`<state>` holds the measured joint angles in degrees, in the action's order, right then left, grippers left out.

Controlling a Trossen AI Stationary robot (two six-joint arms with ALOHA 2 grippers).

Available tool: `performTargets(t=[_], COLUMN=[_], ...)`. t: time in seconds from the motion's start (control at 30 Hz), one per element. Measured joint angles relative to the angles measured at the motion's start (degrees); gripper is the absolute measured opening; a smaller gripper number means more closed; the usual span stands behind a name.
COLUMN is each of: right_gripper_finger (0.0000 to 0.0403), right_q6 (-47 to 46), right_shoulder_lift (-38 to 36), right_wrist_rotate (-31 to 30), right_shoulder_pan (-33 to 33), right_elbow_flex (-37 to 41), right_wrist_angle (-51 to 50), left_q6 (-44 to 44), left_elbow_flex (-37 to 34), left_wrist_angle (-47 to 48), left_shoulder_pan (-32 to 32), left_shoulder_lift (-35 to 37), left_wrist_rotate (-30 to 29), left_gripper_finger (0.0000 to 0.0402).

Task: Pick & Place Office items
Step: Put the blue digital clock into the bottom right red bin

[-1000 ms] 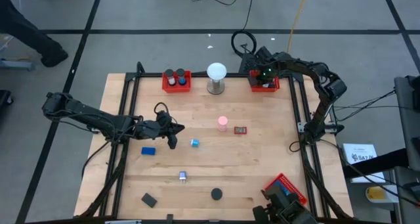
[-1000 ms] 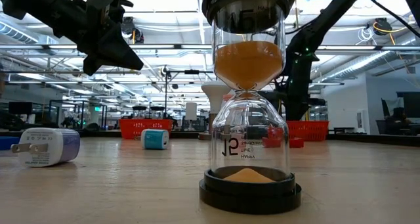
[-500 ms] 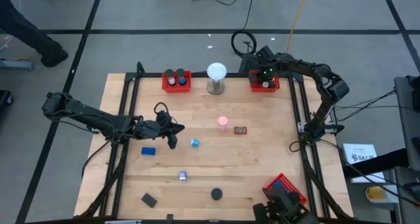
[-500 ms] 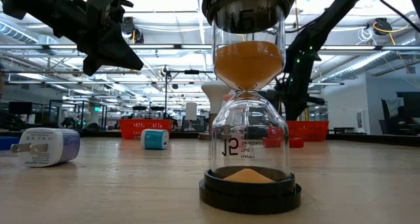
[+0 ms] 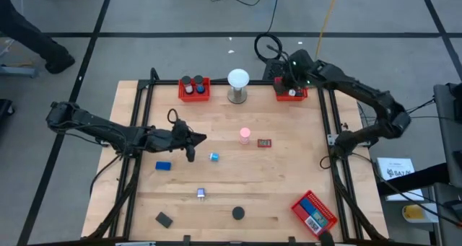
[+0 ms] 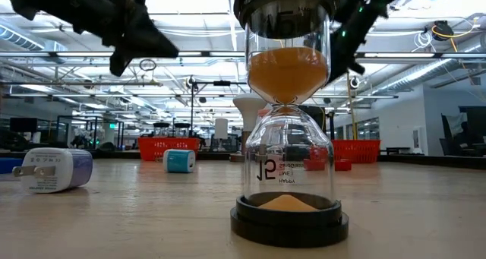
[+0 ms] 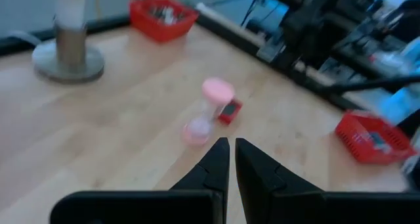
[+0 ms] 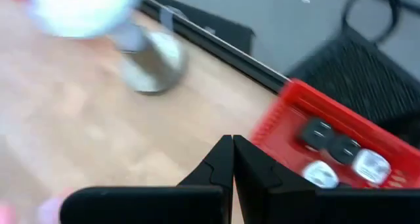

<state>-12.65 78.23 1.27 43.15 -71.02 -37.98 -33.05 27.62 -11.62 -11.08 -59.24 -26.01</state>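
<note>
Office items found scattered on desk [image 5: 289, 181]: pink hourglass [image 5: 245, 135] near centre, small red block [image 5: 264, 143] just beside it at 3 o'clock, blue block [image 5: 163, 166] toward 9, black hourglass [image 5: 237, 213] toward 6. Others lay already in red trays at 12 o'clock.

Left pincer [image 5: 190, 154] hung nearly shut, empty, above the desk's 9 o'clock side. Right pincer [image 5: 288, 76] closed, empty, over tray [image 5: 291, 97] at 1.

Judged between picks. Next move would call for opening, descending on a loose item.

Wooden surface; open workshop with ceiling lights behind.
</note>
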Motion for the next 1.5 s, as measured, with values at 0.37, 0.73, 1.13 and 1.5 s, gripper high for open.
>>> performTargets(t=[0.37, 0.73, 1.13, 1.5], right_gripper_finger=[0.0000, 0.0000, 0.0000, 0.0000], right_q6=[-3.4, -14.4, -13.5, -14.3], right_shoulder_lift=[-15.3, -29.3, -33.0, -33.0], right_wrist_rotate=[-2.7, -2.8, -3.0, -3.0], right_shoulder_pan=[-12.2, -19.6, -20.4, -20.4], right_elbow_flex=[16.8, 35.0, 36.3, 36.3], right_wrist_angle=[15.5, 27.4, 27.5, 27.5], left_q6=[-0.7, -5.6, -14.9, -13.5], left_elbow_flex=[0.0, 8.8, 19.9, 14.7], left_wrist_angle=[-3.6, 27.1, 69.6, 71.8], left_shoulder_pan=[4.5, -2.3, -5.1, -6.4], left_shoulder_lift=[0.0, 1.0, -0.5, -1.5], left_wrist_rotate=[0.4, 5.2, 18.4, 17.5], left_gripper_finger=[0.0026, 0.0026, 0.0037, 0.0211])
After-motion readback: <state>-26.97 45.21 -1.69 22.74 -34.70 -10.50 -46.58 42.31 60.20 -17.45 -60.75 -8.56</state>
